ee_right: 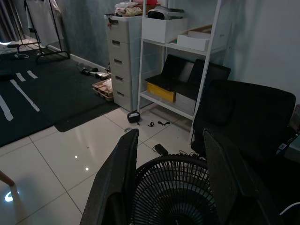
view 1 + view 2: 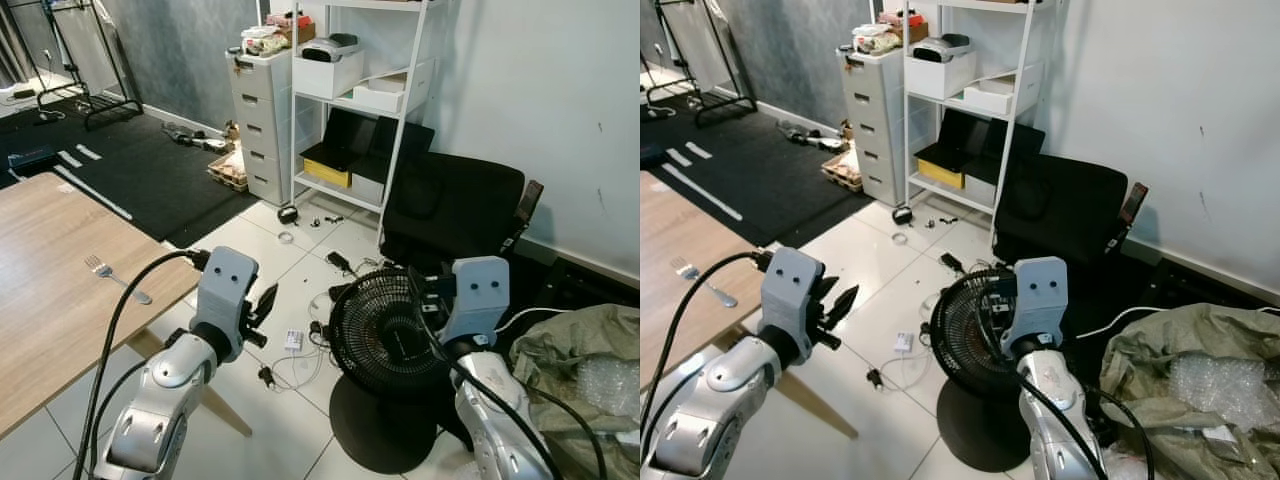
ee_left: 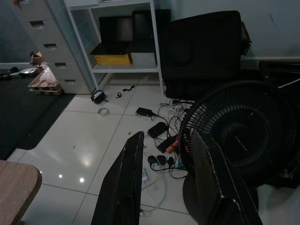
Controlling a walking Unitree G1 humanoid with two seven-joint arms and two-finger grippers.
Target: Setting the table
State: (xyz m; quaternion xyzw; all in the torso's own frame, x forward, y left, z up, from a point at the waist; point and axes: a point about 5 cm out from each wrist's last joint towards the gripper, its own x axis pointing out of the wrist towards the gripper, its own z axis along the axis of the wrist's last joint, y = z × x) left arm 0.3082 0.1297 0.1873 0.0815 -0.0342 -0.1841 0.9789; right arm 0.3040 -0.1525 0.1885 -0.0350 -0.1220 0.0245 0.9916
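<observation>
So both arms are up in front of the robot and neither holds anything. The left gripper [image 3: 164, 183] has its two black fingers spread apart with cables and plugs on glossy white floor tile [image 2: 255, 245] showing between them, and the right gripper [image 1: 171, 183] is parted the same way over a round black floor fan [image 2: 385, 335] with a wire-mesh cage. That fan sits directly ahead of the right gripper and just off to the right of the left one, with a mess of cables and adapters [image 3: 161, 140] on the tiles beyond the left fingertips. Further out past both grippers there's a black office chair [image 2: 450, 205], a white metal shelf rack [image 2: 355, 110] with boxes and dark cases, and a grey drawer unit [image 2: 262, 120] beside it. The only table-setting thing around is a metal fork [image 2: 117, 279], lying on the wood-grain table [image 2: 50, 300] well off to the left of the left gripper. A crumpled greenish sack [image 2: 580, 350] sits right of the right arm.
</observation>
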